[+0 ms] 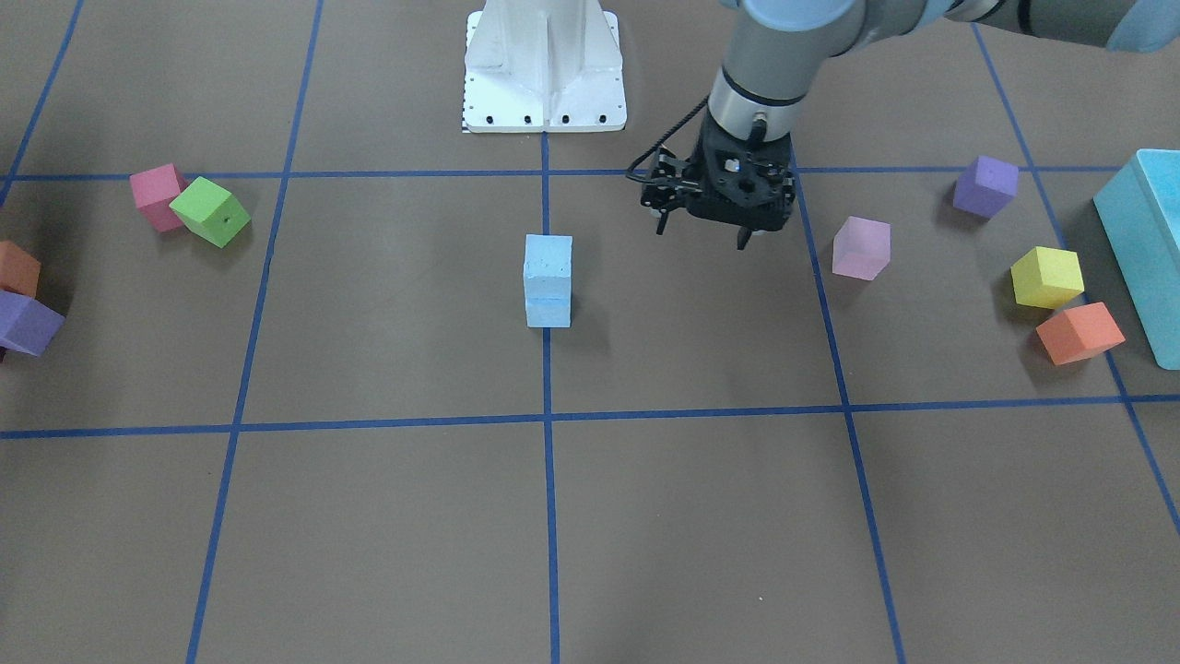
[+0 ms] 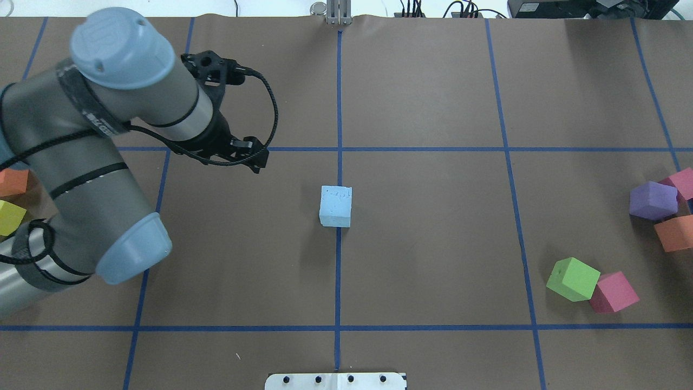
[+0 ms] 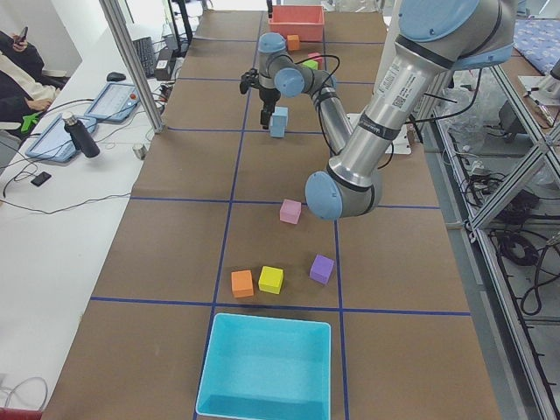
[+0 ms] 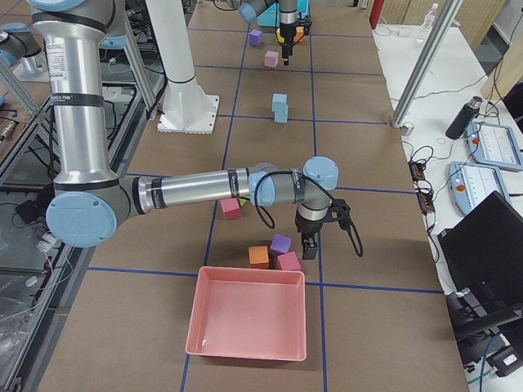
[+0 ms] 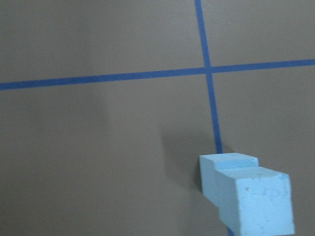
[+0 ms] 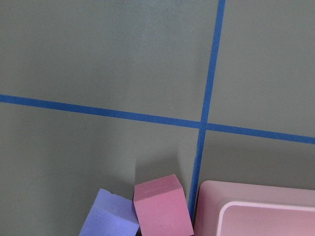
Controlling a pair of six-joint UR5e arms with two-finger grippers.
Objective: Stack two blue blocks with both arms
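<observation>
The brown paper table (image 1: pixel 369 516), gridded with blue tape, carries the two blue blocks (image 1: pixel 548 281) at its centre on the middle tape line. One sits on the other, touching and roughly flush, so the stacking looks complete. The main risk, as I judge it, is toppling: light foam would fall at any brush from a finger or the looping cable (image 1: pixel 659 148) if the arm swept low across it. The left gripper (image 1: pixel 701 232) hangs fingers-down beside the stack, clear of it, spread and empty, and the left arm (image 2: pixel 97 162) is bent at the elbow. The right arm (image 4: pixel 196 190) stretches low toward the table's end. The right gripper (image 4: pixel 310 245) is just beside a purple cube (image 4: pixel 281 243) and a pink cube (image 4: pixel 288 261) near the pink tray (image 4: pixel 249 273); it is open and empty.
</observation>
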